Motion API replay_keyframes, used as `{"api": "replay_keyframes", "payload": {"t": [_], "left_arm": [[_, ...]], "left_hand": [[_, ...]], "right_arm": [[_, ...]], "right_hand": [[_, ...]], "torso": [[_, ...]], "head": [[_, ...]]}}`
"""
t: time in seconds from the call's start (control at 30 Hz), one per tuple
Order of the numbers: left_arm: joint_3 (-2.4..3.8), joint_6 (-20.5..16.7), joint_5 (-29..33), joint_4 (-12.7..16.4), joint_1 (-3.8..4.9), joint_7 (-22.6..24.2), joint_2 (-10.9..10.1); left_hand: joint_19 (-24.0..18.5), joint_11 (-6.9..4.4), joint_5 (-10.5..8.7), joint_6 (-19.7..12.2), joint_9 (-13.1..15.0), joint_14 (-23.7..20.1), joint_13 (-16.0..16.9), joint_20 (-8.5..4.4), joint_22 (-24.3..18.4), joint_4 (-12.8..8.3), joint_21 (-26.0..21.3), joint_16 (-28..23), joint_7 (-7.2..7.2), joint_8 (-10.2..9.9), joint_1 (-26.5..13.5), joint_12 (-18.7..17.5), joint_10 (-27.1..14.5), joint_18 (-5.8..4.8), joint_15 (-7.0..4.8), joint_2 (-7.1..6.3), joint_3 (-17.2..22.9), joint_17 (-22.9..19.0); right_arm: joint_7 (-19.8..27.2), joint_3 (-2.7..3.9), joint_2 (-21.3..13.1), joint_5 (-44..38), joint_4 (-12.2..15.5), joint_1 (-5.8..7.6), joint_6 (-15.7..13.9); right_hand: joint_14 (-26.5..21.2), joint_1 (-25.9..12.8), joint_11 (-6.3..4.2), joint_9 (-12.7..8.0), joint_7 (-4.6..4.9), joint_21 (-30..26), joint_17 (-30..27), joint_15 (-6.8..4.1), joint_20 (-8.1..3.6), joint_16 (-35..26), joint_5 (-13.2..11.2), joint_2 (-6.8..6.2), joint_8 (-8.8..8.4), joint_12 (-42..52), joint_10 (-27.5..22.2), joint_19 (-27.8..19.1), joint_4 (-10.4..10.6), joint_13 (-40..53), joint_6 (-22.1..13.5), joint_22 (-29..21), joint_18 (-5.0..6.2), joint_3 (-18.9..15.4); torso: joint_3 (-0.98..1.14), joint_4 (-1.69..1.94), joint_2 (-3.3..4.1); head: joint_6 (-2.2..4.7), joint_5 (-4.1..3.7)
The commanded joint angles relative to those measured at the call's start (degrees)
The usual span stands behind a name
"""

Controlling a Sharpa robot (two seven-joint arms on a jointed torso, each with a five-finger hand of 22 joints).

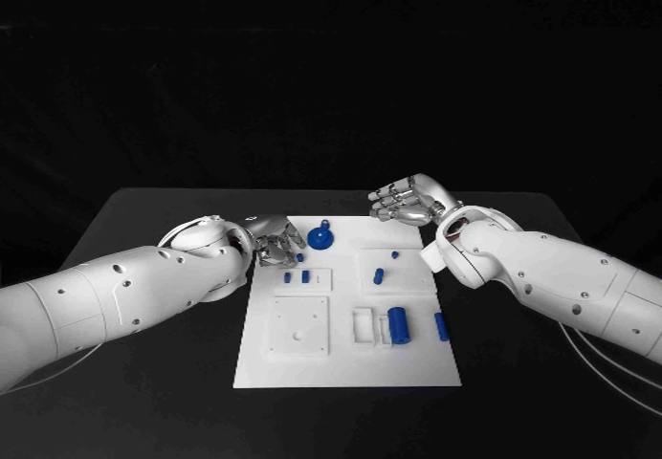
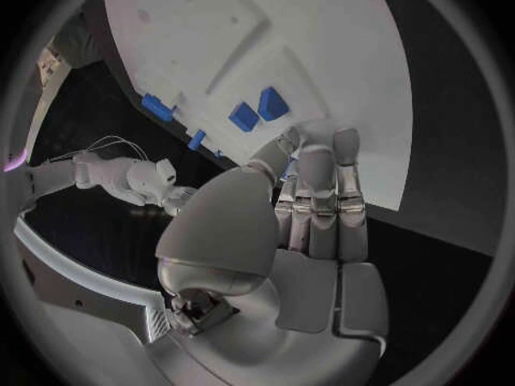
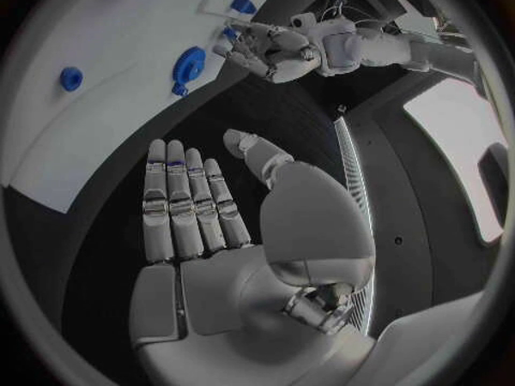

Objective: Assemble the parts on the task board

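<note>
Left hand (image 1: 276,239) sits at the far left corner of the white board (image 1: 345,368), fingers curled down by a small blue piece (image 1: 299,256); looks like it's reaching for or pinching it, but can't tell if it actually has hold; the left wrist view shows the fingers side by side over the board edge w/ just a sliver of blue between them. Right hand (image 1: 408,203) hovers off the far right corner, fingers apart and straight in the right wrist view, holding nothing.

Step in hand, prob.: pick up that corner piece w/ the left; to do it well, close thumb and fingertips squarely on the piece, lift straight up so it doesn't skid on the slick board; keep the forearm clear of the two pegs (image 1: 296,277) standing in the small square recess just nearer the robot.

Other parts: round blue knob (image 1: 321,236) lies just beside the left hand; small plug (image 1: 395,255) and a short peg (image 1: 378,275) in the mid-right recess; a fat cylinder (image 1: 397,324) rests in its slot next to a white bracket (image 1: 364,324); a slim bar (image 1: 442,327) near the right edge; large square recess (image 1: 299,327) holds no blue part.
</note>
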Motion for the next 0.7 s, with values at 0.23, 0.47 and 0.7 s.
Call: {"api": "replay_keyframes", "payload": {"t": [0.23,0.47,0.7], "left_arm": [[0.77,-4.2,2.1,-0.9,0.01,1.6,-2.2],[2.26,-8.3,19.3,-1.7,0.50,6.1,-5.2],[2.74,-10.4,39.8,0.3,1.35,12.5,-8.5]], "left_hand": [[-1.8,0.71,0.20,7.4,0.2,-3.1,0.0,1.04,1.1,-0.8,-1.4,-4.4,2.97,0.4,0.2,-0.2,-2.4,0.99,0.64,-1.12,1.9,-1.9],[-5.8,-0.22,1.36,12.2,0.3,-5.7,0.0,0.88,0.0,-0.5,-5.0,-14.8,4.37,0.3,-0.7,-0.3,2.1,-0.26,0.19,-1.31,2.3,-6.3],[-8.4,0.09,1.17,12.2,0.3,-7.3,0.1,1.87,-5.3,1.0,-12.7,-30.1,4.26,0.3,-1.6,-0.1,1.7,-1.62,1.43,-1.07,0.9,-11.9]], "right_arm": [[0.2,0.02,-0.4,-2.0,-1.8,0.00,4.7],[-0.5,0.02,-1.2,-11.5,-3.2,0.17,10.8],[-3.0,0.02,-2.2,-23.4,-3.0,1.03,15.6]], "right_hand": [[3.0,0.1,-0.85,0.2,-0.75,1.1,0.0,-1.18,-1.26,0.0,-0.1,0.43,0.02,-0.2,2.1,2.6,-0.6,-0.1,4.5,0.1,0.72,-0.6],[12.9,1.7,-2.84,0.4,-1.80,5.7,1.5,-5.06,-5.01,2.3,-0.5,1.22,0.21,-0.2,7.2,11.3,-1.8,0.1,7.9,1.7,1.28,-3.6],[19.8,2.0,-4.26,0.2,-2.77,15.8,12.7,-9.11,-10.40,18.4,-0.6,1.45,-0.09,-0.5,9.5,22.2,-3.3,0.0,10.1,7.3,0.77,-8.0]], "torso": [[0.05,0.09,-0.12],[0.14,0.18,-0.14],[-0.06,0.23,-0.16]], "head": [[0.43,0.12],[1.41,-0.31],[2.00,-0.87]]}}
